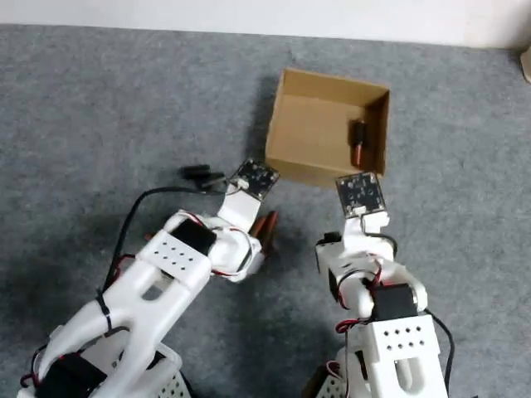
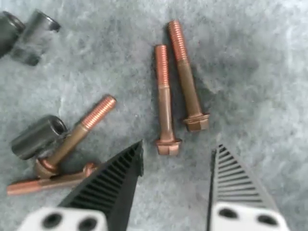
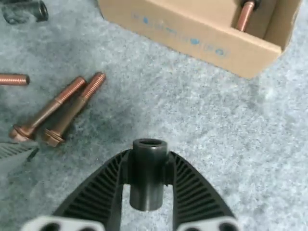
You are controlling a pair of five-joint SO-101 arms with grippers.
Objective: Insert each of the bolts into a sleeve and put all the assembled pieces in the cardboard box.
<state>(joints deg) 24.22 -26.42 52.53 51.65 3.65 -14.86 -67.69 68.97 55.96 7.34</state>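
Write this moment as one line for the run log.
right claw: shut on sleeve | left claw: open, by loose bolts | cardboard box: holds one assembled piece

My high camera looks down over the surface, my arms at its near edge. Wrist cameras ride close behind my left pincer and right pincer, facing down; both catch, I think, the same paired bolts.

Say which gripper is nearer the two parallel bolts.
Left. The left gripper is open at the heads of the bolts; the right gripper, holding a sleeve, sits farther off.
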